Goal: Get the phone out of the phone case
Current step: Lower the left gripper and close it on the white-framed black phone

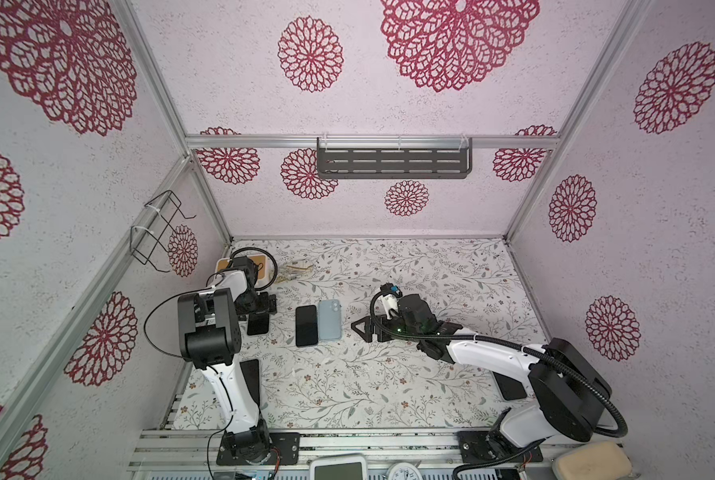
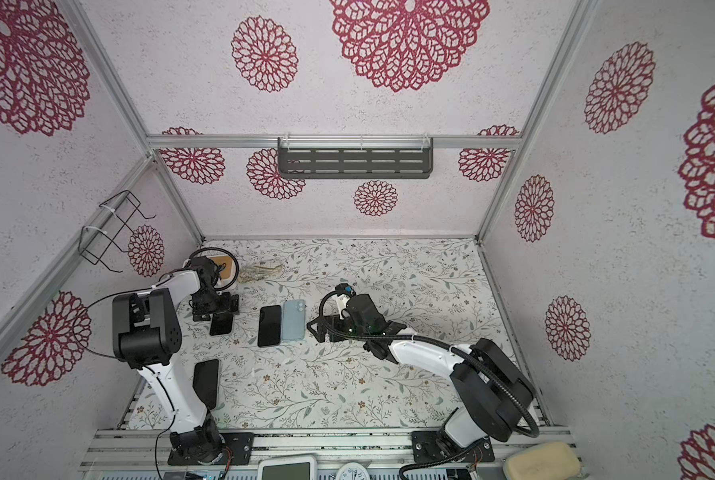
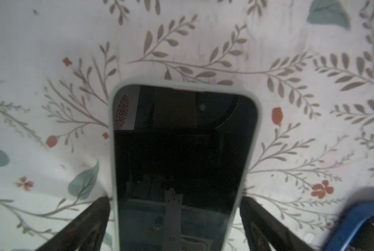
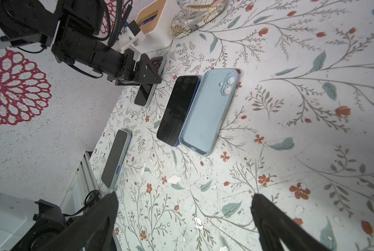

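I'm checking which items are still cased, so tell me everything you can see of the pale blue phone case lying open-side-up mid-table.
The pale blue phone case lies flat, open side up, near the middle of the floral table. Its inside looks matte and speckled, with rounded corners, two stacked round camera holes at one corner and a side button. One long edge appears to touch a dark-screened phone in a darker blue case. Nothing grips it. There is no phone in it.

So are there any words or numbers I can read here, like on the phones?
None can be read.
Clock face: numerals there, too small to read.
Printed pouch: markings too blurred to read.
Cased phone: dark screen, reflections only.
Pale blue phone case: no writing shows.
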Controlling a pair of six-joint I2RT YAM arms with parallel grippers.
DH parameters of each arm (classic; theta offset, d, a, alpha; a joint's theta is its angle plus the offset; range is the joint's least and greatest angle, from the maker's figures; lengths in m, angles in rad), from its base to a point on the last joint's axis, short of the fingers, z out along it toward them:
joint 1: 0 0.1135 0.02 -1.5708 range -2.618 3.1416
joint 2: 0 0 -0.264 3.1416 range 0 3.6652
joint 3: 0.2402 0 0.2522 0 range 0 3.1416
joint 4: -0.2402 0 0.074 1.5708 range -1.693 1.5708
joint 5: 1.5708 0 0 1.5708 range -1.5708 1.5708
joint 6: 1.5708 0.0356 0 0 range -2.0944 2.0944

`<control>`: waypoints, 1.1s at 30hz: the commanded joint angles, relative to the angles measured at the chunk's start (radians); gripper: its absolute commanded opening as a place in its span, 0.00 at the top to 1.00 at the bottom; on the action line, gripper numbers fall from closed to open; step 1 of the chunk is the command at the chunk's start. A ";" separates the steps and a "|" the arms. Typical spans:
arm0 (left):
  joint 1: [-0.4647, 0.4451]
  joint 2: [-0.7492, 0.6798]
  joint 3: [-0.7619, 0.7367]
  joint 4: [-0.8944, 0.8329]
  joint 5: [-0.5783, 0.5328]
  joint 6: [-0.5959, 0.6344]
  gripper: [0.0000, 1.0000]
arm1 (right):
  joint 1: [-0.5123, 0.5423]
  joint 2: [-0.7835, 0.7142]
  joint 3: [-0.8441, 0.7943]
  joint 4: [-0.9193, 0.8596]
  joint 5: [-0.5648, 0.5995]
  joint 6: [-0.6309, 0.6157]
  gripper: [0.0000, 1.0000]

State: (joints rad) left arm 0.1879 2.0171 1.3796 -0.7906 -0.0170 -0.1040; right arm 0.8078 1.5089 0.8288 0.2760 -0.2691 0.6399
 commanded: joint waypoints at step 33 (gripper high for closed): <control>0.060 -0.123 -0.025 -0.020 0.335 -0.089 0.58 | 0.023 0.082 0.070 0.109 -0.056 0.051 0.01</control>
State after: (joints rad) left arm 0.2325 1.9736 1.3567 -0.8097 0.2123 -0.1661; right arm 0.8215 1.5784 0.8539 0.3325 -0.2993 0.6743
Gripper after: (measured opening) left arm 0.779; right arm 0.989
